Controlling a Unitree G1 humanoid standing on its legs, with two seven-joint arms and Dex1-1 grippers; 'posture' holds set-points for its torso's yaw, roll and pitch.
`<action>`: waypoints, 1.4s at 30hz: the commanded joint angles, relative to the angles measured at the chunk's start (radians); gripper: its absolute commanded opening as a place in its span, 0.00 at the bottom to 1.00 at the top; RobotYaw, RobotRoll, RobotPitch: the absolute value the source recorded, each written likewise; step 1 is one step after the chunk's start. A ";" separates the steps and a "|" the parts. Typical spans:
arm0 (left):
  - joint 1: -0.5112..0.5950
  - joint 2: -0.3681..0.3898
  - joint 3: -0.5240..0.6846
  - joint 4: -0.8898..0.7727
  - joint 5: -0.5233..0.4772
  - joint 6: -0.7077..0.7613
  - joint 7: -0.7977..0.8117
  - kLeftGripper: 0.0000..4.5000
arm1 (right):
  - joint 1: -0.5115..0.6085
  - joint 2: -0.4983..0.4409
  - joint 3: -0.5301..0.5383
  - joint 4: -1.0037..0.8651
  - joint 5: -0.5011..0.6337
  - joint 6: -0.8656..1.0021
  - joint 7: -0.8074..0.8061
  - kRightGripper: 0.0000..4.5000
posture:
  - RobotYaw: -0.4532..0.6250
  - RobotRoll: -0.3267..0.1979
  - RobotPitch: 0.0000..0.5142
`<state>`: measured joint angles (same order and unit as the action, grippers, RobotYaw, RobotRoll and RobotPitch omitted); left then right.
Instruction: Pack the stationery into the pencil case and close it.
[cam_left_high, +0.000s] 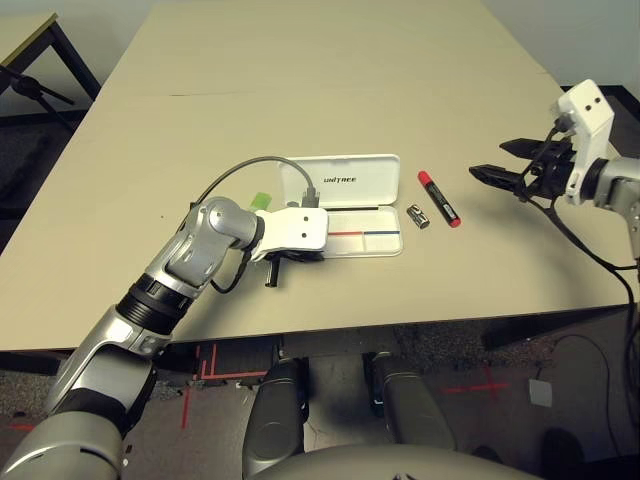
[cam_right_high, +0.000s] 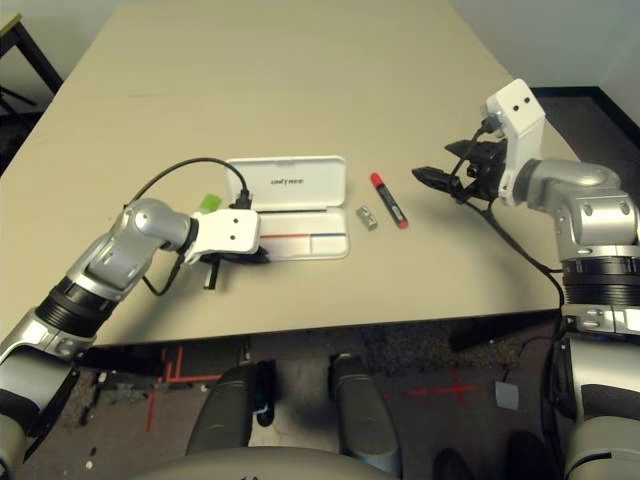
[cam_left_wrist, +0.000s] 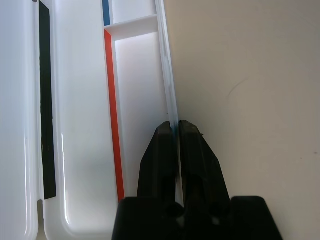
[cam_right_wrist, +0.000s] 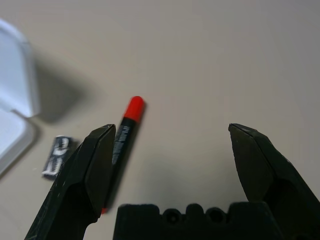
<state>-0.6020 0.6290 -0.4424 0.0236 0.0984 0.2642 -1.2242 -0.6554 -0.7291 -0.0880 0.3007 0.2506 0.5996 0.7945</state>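
On a wide beige surface (cam_left_high: 330, 90) a white pencil case (cam_left_high: 345, 205) lies open, its lid lying flat on the far side and its tray on the near side. The robot's left arm reaches in from the near left, wrist bent toward the right, and its left claw (cam_left_wrist: 176, 131) is pinched tight on the thin near wall of the tray. The right arm is raised at the right edge with its right claw (cam_right_wrist: 172, 150) spread wide above the surface, pointing left toward the red marker (cam_left_high: 439, 198), which lies just right of the case beside a tiny silver-black cylinder (cam_left_high: 418, 216), while a light-green stick (cam_left_high: 261, 200) peeks out at the case's left end.
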 joint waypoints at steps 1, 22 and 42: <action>0.015 0.000 -0.014 0.020 0.016 -0.012 0.009 0.07 | -0.043 0.032 -0.002 0.019 -0.018 0.073 -0.086 1.00 | 0.38 0.62 0.29; -0.007 0.074 0.124 -0.161 -0.152 0.166 -0.047 1.00 | -0.172 0.129 0.122 0.147 -0.059 0.263 -0.095 1.00 | 0.47 0.62 0.29; 0.000 0.072 0.140 -0.320 -0.237 0.347 0.018 1.00 | -0.177 0.172 0.162 0.266 -0.115 0.199 -0.096 1.00 | 0.49 0.62 0.28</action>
<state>-0.5852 0.6917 -0.3150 -0.2670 -0.1197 0.5972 -1.2090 -0.8420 -0.5644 0.0633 0.5532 0.1482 0.8070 0.6984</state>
